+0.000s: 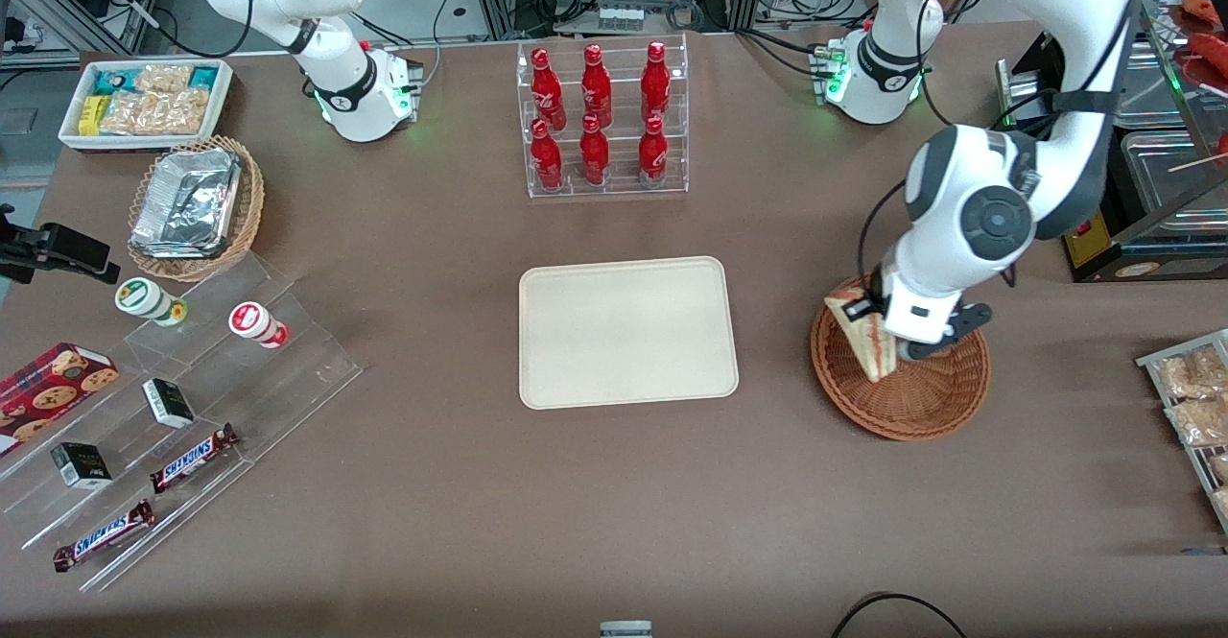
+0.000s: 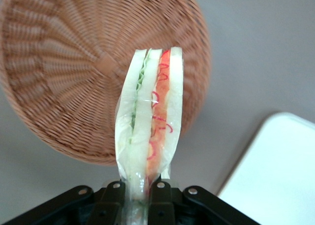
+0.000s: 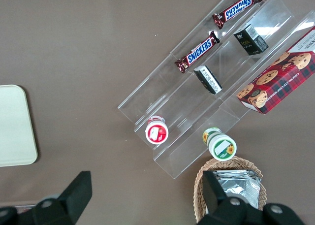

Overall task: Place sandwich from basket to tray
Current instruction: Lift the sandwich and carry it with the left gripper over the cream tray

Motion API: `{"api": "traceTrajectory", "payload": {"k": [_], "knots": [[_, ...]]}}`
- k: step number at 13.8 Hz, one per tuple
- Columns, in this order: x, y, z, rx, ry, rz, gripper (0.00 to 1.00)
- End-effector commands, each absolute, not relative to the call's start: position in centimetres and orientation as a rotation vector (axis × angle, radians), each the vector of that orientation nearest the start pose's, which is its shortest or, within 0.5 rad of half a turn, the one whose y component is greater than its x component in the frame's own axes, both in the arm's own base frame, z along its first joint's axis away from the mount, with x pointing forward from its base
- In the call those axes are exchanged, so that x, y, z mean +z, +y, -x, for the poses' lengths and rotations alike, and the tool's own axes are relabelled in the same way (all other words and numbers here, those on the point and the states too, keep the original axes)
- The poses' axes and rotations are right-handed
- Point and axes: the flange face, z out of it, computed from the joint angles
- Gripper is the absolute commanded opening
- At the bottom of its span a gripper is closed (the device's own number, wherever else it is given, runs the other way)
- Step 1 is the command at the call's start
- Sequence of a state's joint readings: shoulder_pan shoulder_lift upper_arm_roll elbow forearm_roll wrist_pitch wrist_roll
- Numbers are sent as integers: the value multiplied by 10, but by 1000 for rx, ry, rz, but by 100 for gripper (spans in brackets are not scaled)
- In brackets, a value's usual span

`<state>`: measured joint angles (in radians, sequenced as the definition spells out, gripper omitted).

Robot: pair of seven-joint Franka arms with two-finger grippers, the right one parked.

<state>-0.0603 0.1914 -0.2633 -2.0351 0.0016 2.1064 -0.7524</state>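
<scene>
Fingers [image 2: 115,198] of the left gripper [image 2: 137,198] pinch the sandwich [image 2: 150,116], held upright over the basket [image 1: 902,379], seemingly just clear of the weave. Carrying comes next: clear the basket rim, cross bare surface [image 1: 777,312] to the empty tray [image 1: 628,331], nothing between.

A: Any readable text?
B: "SNICKERS" on two candy bars [image 1: 103,535] [image 1: 194,459] on the clear stepped rack [image 1: 288,369].
A: Red bottles, cookie box?
B: Script and print illegible. Nothing else.
</scene>
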Motion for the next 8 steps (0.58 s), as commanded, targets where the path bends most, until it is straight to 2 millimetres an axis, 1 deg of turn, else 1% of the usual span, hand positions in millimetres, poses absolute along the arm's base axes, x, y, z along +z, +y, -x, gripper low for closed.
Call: {"api": "traceTrajectory", "payload": {"k": [1,2,3,4,6,7,8], "knots": [[355,-220,-538,184,-522,3088,0],[354,-242,-533,194,-479,3104,0],[350,-262,-533,204,-449,3119,0],[342,-286,-532,224,-428,3130,0],[330,-340,-531,243,-481,3133,0],[323,-364,-531,252,-499,3134,0],[318,-383,-530,239,-493,3130,0]]}}
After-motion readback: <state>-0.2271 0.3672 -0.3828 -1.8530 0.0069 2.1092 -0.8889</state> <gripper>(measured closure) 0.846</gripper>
